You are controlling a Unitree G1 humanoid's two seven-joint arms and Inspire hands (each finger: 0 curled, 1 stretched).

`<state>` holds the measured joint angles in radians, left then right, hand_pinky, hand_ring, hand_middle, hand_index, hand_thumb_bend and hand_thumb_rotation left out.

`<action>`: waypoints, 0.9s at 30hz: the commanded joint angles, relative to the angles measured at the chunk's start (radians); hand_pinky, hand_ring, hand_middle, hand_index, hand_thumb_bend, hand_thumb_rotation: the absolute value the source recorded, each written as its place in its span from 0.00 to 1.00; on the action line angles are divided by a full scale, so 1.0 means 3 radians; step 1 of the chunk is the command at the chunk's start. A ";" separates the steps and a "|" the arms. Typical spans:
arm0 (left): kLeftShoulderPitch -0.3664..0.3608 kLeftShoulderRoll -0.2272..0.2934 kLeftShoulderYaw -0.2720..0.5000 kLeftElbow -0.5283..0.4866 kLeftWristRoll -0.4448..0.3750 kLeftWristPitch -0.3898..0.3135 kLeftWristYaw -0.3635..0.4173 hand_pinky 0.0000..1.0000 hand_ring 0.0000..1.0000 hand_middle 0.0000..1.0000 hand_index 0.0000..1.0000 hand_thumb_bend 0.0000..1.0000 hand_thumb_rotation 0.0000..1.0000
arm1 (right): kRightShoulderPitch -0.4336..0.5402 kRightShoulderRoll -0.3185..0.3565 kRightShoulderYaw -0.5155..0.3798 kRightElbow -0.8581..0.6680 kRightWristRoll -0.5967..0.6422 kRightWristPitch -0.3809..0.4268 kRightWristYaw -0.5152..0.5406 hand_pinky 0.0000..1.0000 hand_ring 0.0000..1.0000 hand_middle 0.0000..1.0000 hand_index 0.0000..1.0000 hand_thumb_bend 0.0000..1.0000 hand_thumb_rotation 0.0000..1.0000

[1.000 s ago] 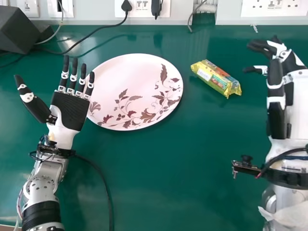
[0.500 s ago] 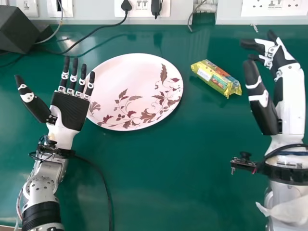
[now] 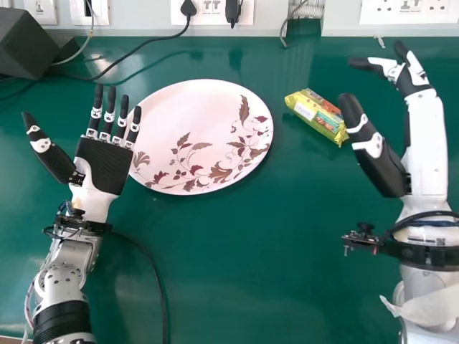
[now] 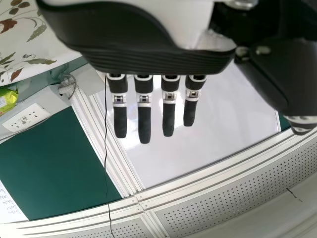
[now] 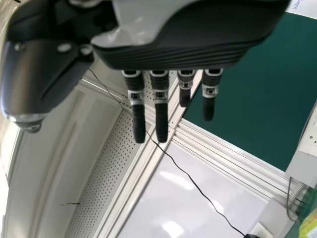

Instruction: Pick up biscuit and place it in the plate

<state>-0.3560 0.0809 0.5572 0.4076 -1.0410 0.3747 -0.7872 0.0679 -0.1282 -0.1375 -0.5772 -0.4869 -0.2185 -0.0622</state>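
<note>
From here I see the green table (image 3: 237,272) against a pale wall (image 3: 136,18) with sockets (image 3: 213,7); the biscuit (image 3: 321,116) lies between plate (image 3: 193,129) and right hand (image 3: 424,118), its fingers wide from the thumb, and the left hand (image 3: 102,161) spreads wide beside the plate

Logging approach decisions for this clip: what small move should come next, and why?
Probably ease the right hand leftward toward the biscuit packet, fingers open. The packet lies right of the plate, outside the space between thumb and fingers: the thumb tip shows at its right end, the fingertips farther back. The hand is raised above the packet's level, but I cannot judge by how much.
</note>
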 commanded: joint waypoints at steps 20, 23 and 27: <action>0.0188 -0.0095 -0.0013 0.0226 0.0133 -0.0111 -0.0032 0.73 0.89 0.94 0.96 1.00 0.74 | -0.0033 -0.0242 0.0045 -0.0295 -0.0429 0.0439 0.0198 0.88 0.88 0.88 0.77 0.97 0.67; 0.0196 -0.0107 -0.0016 0.0212 0.0148 -0.0145 -0.0022 0.74 0.90 0.93 0.97 1.00 0.73 | -0.0047 -0.0267 0.0060 -0.0311 -0.0534 0.0505 0.0223 0.86 0.88 0.88 0.81 0.98 0.68; 0.0199 -0.0111 -0.0027 0.0204 0.0183 -0.0202 -0.0029 0.80 0.90 0.92 0.98 1.00 0.75 | -0.0065 -0.0289 0.0092 -0.0351 -0.0731 0.0610 0.0271 0.85 0.88 0.88 0.85 0.98 0.72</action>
<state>-0.3625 0.0692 0.5548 0.4140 -1.0033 0.3130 -0.7872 0.0539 -0.2077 -0.1159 -0.6598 -0.6875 -0.0501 0.0101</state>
